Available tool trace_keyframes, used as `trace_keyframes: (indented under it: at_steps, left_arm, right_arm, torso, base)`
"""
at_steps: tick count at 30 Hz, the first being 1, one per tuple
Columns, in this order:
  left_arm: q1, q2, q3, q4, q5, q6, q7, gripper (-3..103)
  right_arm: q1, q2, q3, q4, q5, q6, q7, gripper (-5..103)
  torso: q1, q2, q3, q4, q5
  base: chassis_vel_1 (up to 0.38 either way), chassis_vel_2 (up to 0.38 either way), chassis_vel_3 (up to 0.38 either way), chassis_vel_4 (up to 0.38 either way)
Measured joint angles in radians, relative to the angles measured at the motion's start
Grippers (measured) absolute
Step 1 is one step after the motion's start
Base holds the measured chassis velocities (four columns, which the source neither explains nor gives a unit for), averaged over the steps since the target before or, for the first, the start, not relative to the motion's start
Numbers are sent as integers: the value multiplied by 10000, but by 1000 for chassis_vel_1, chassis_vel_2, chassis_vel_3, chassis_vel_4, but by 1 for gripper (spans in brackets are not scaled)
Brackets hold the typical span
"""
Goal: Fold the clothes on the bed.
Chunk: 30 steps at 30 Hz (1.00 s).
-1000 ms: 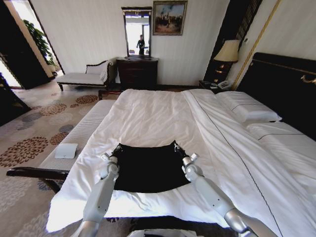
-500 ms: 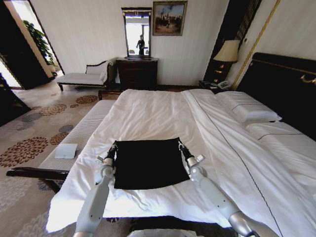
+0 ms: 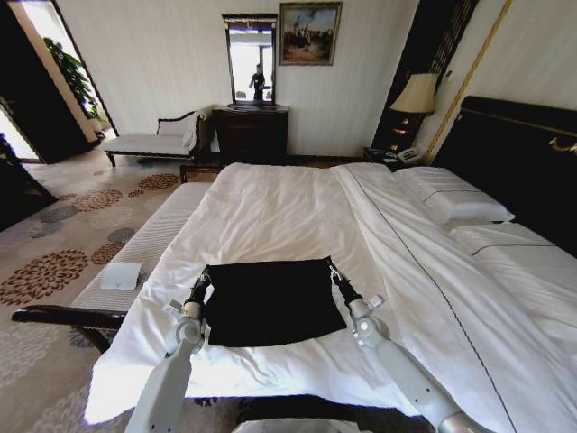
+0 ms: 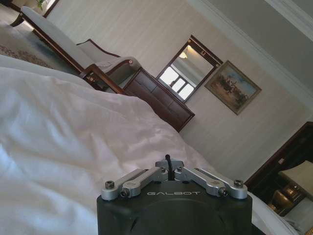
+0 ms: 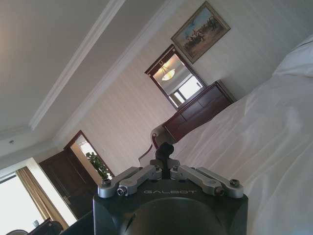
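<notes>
Both my arms reach forward over the side of the bed (image 3: 270,207), elbows low and wrists angled inward toward each other. My left gripper (image 3: 199,285) sits at the left far corner of the black T-shirt (image 3: 270,302), and my right gripper (image 3: 338,278) sits at the right far corner. The shirt slopes up from the white sheets as a dark rectangle, spread between my two wrists, near the bed's side edge. From my left wrist, the left gripper's fingers (image 4: 168,160) look pressed together; from my right wrist, those fingers (image 5: 165,149) look pressed together too. Each seems to pinch the shirt's edge, though the cloth itself is hidden there.
</notes>
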Motion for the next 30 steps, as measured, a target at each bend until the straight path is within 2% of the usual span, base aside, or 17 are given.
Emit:
trace_keyframes:
  at_steps: [8, 19, 30]
  left_arm:
    - [412, 69, -4, -198, -79, 0, 241, 0]
    - [1488, 118, 18, -348, 352, -26, 252, 0]
    - [2608, 8, -174, -840, 601, -180, 271, 0]
  right_arm:
    - [-323, 25, 48, 200, 4, 195, -132, 2]
    - [-1287, -382, 48, 486, -481, 223, 421, 2]
    - [-2265, -646, 167, 974, -856, 258, 545, 2]
  torso:
    - [0, 0, 1, 0, 0]
    - [1, 0, 1, 0, 0]
    - [1, 0, 0, 0, 0]
  base:
    - [0, 0, 0, 0]
    - [0, 0, 0, 0]
    - [0, 0, 0, 0]
